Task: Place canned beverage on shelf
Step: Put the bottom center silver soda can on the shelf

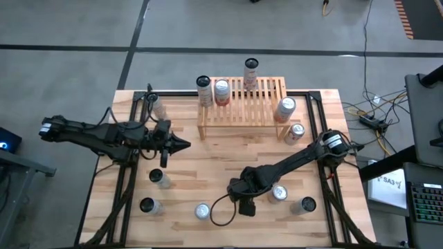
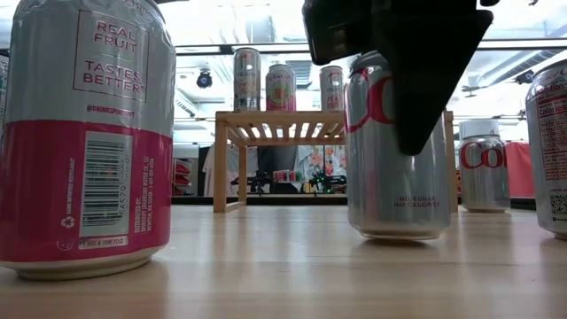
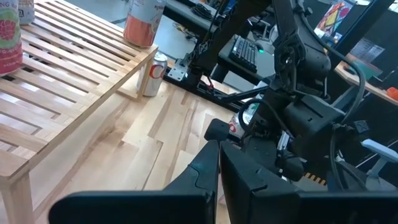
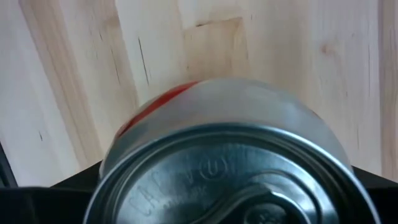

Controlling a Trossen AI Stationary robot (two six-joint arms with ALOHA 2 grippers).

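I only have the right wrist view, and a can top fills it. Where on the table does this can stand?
Observer: Upright under the right gripper; the can stands on the table, on the side away from the shelf.
Operator: Is the shelf bare?
Observer: No, several cans already stand on it.
Operator: And the left arm?
Observer: The left gripper hangs shut and empty over the table's left half.

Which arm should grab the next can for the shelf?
Right. The right gripper is down over a silver can at the table's front, fingers straddling it. The left gripper is shut, holds nothing, and hangs mid-table in front of the shelf.
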